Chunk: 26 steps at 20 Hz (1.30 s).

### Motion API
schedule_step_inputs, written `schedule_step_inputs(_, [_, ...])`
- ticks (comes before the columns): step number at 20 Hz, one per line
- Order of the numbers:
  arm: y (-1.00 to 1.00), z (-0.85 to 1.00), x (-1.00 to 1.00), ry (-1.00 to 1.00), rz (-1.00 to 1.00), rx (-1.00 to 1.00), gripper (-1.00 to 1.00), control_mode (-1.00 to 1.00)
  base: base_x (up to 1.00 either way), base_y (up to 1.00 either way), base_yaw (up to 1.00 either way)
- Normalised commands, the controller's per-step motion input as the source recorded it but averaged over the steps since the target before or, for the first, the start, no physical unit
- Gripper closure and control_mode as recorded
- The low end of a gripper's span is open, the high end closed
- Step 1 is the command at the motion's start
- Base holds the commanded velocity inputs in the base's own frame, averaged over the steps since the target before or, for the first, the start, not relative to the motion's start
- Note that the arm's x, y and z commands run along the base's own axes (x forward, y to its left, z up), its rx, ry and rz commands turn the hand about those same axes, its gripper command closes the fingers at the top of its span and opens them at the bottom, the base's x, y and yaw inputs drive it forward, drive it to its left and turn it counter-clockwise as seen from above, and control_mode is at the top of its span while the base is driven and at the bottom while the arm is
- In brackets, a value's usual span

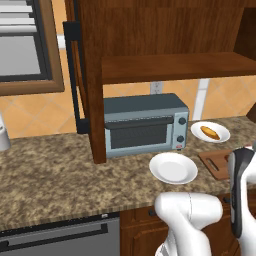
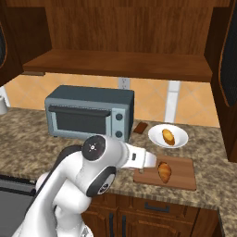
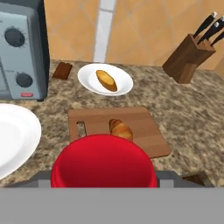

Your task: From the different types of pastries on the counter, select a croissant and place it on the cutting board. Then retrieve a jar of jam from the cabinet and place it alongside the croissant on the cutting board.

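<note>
Hand view: the jar of jam [image 3: 104, 161], a squat red form with a broad rounded top, sits pinched in the claw [image 3: 104, 181], above the near edge of the cutting board [image 3: 144, 127]. The croissant [image 3: 121, 129], orange-brown with darker ridges, lies on the reddish-brown board beside its dark slot. Behind, a golden-yellow pastry [image 3: 106, 80] rests on a white plate [image 3: 123, 85] on the speckled table [image 3: 192, 113], right of the toaster oven [image 3: 19, 52].

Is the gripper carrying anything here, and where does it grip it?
Apparently the jar of jam: its red body sits between the fingers in the hand view, above the cutting board. The contact points are hidden.
</note>
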Motion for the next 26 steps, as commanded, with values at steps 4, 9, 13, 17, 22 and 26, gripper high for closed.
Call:
schedule_step_inputs(4, [0.0,-0.06,0.0,0.0,0.0,0.22,1.0,-1.0,0.0,0.0,0.0])
schedule_step_inputs(9, [0.03,-0.39,0.1,-0.06,0.0,0.0,1.0,-1.0,0.0,0.0,0.0])
schedule_step_inputs(13, [0.15,-0.43,0.19,-0.12,-0.01,-0.01,1.0,-1.0,0.0,0.0,0.0])
schedule_step_inputs(17, [0.17,-0.38,0.25,-0.14,-0.01,-0.06,1.0,-1.0,0.0,0.0,0.0])
schedule_step_inputs(22, [0.0,-0.35,0.48,-0.07,-0.06,-0.17,1.0,-1.0,0.0,0.0,0.0])
schedule_step_inputs(26, [0.0,-0.26,0.43,-0.01,-0.06,-0.16,1.0,-1.0,0.0,0.0,0.0])
